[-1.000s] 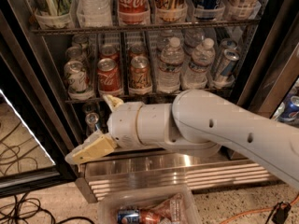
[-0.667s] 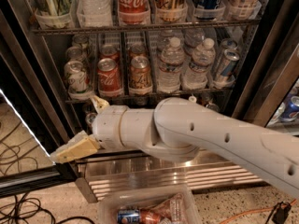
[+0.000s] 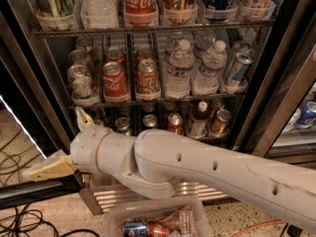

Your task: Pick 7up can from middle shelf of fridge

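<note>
The gripper [image 3: 55,143] hangs low at the left, in front of the bottom left corner of the tall black-framed glass-door fridge [image 3: 276,88]. Its two tan fingers [image 3: 49,169] are spread wide, one pointing left over the floor and the other poking up, and there's nothing between them. The upward finger ends just under the left end of the dark wire middle shelf [image 3: 163,100], close below the whitish-silver 7up can with green markings [image 3: 80,83] but not touching it. That can stands upright at the front of the leftmost lane of the shelf. Just right of it is a red Coca-Cola can [image 3: 114,80], then an orange-brown can [image 3: 147,78], then two clear plastic water bottles with white caps [image 3: 180,69], and a tilted blue-and-silver can [image 3: 237,70] at the far right. The thick white arm [image 3: 197,167] runs from the gripper to the lower right and hides much of the bottom rack. Near us on the speckled floor sits a clear plastic bin of cans and a plastic bottle, with black cables [image 3: 19,221] to the left.
</note>
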You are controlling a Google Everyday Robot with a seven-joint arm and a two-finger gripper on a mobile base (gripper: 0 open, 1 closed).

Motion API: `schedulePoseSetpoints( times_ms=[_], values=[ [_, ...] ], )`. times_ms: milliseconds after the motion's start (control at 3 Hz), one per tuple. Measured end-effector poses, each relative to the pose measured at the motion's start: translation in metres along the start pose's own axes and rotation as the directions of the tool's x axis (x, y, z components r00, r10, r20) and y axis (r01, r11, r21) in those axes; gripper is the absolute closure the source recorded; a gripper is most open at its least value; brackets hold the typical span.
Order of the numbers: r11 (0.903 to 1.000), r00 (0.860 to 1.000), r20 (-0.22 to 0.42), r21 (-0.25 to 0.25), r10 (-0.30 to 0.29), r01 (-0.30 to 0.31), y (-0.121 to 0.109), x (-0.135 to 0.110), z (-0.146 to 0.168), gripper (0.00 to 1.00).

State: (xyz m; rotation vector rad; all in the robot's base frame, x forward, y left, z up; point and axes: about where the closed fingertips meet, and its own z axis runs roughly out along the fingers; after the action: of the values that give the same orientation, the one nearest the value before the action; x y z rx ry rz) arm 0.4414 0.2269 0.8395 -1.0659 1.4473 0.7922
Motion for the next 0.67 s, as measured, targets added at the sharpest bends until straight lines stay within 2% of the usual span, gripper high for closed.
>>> schedulePoseSetpoints(
  times_ms=[333, 667],
  values=[
    [0.9946, 0.999, -0.008, 0.096, -0.039, 0.039, -0.0188, -0.0026, 0.0126, 0.00],
    [0.9905, 0.999, -0.023, 0.132, -0.038, 0.040, -0.0279, 0.0006, 0.0117, 0.00]
  ],
)
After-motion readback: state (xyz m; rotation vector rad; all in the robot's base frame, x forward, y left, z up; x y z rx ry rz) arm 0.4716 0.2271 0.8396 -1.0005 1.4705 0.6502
